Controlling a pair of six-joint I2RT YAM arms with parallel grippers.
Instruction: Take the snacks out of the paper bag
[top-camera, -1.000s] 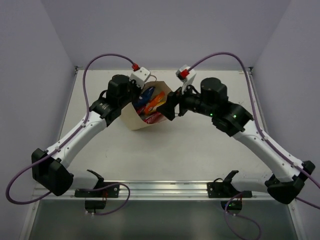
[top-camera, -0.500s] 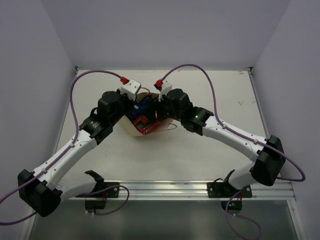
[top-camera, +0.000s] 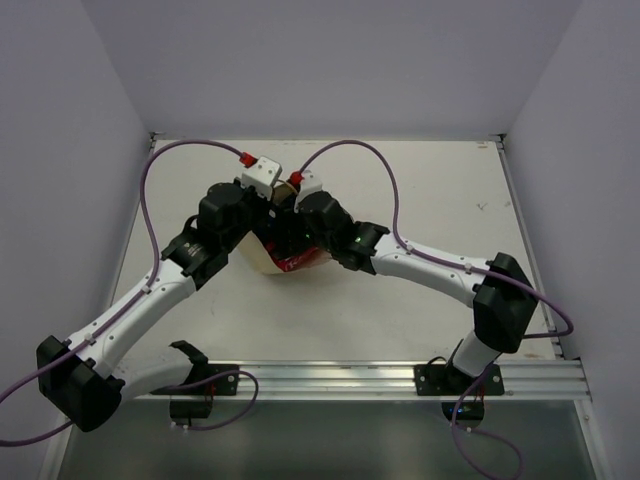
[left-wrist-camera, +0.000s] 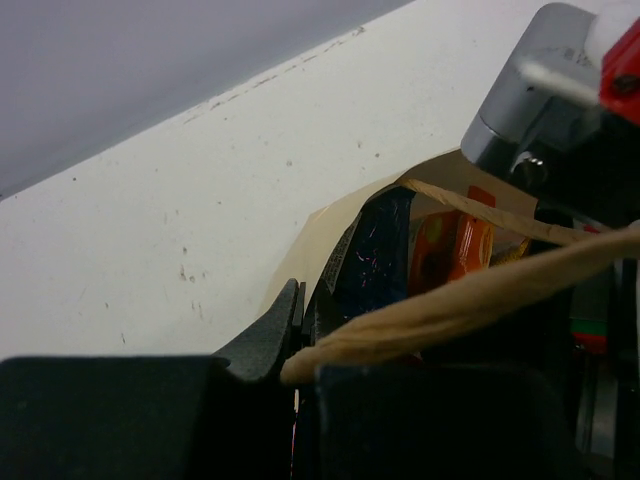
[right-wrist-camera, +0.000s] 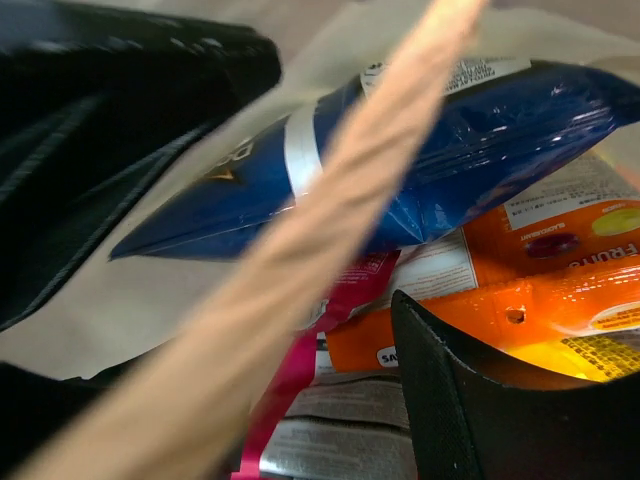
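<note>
Left jaws tight on paper bag (left-wrist-camera: 322, 228) rim; right jaws apart among snacks (right-wrist-camera: 470, 160).

Lab robot cell: plain walls (top-camera: 330, 60), white table (top-camera: 420, 300)

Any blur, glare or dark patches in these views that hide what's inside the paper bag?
Right wrist: the bag's handle crosses the lens as a soft, out-of-focus band; the blue-and-white bag behind is sharp with glare streaks; the orange packet glows bright low right. Left wrist: the left gripper, shut on the paper bag, is nearly black. Top external: even light, sharp.
</note>
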